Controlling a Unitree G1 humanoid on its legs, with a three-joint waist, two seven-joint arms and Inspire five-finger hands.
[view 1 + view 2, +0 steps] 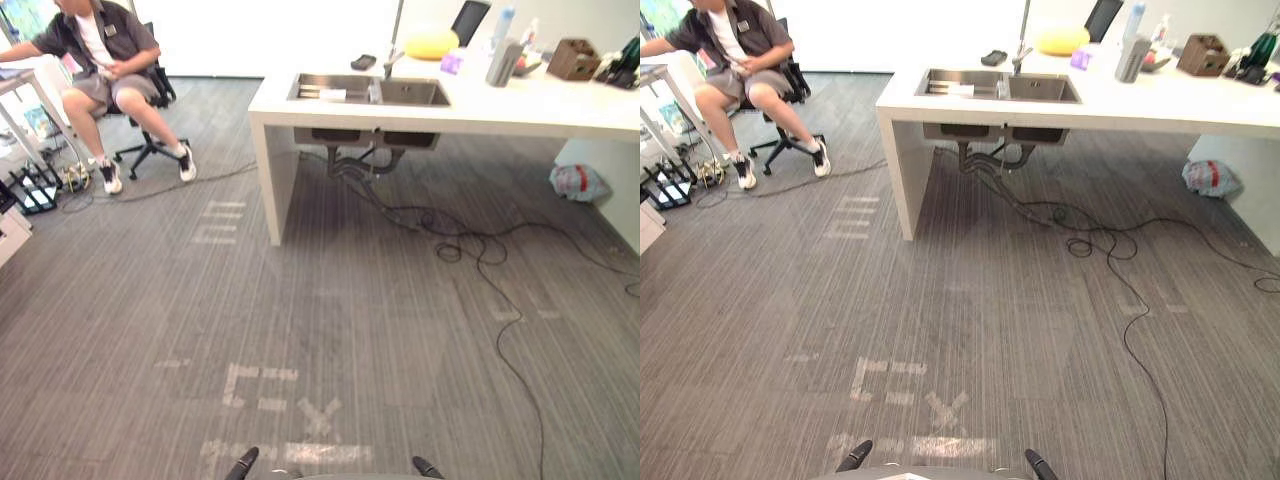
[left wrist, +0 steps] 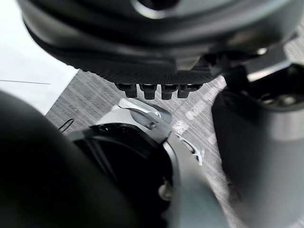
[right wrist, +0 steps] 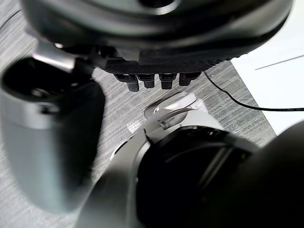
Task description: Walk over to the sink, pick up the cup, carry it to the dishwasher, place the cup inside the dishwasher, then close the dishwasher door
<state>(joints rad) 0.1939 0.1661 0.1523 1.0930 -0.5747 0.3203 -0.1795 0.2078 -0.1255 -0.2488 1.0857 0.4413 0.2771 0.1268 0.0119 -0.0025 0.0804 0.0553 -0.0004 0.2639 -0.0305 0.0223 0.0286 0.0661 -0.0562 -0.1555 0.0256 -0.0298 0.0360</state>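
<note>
My left hand [image 2: 156, 71] hangs low over the grey carpet [image 1: 350, 330]; its fingers [image 2: 145, 90] are relaxed in a row and they hold nothing. Far on the left a person [image 1: 105, 50] sits on a black office chair [image 1: 150, 110]. More to the middle stands a white counter [image 1: 560, 105] with a steel sink [image 1: 410, 93] of two basins set in it and a tap [image 1: 392, 55] behind the sink. A tall grey cup [image 1: 503, 62], as much as I can tell from so far, stands on the counter just right of the sink, well apart from both my hands. A brown box [image 1: 572, 60] stands further right. Black cables [image 1: 480, 250] lie on the carpet below, and a plastic bag [image 1: 578, 182] lies near the right end. My right hand [image 3: 156, 64] also hangs over the carpet, fingers relaxed and empty.
</note>
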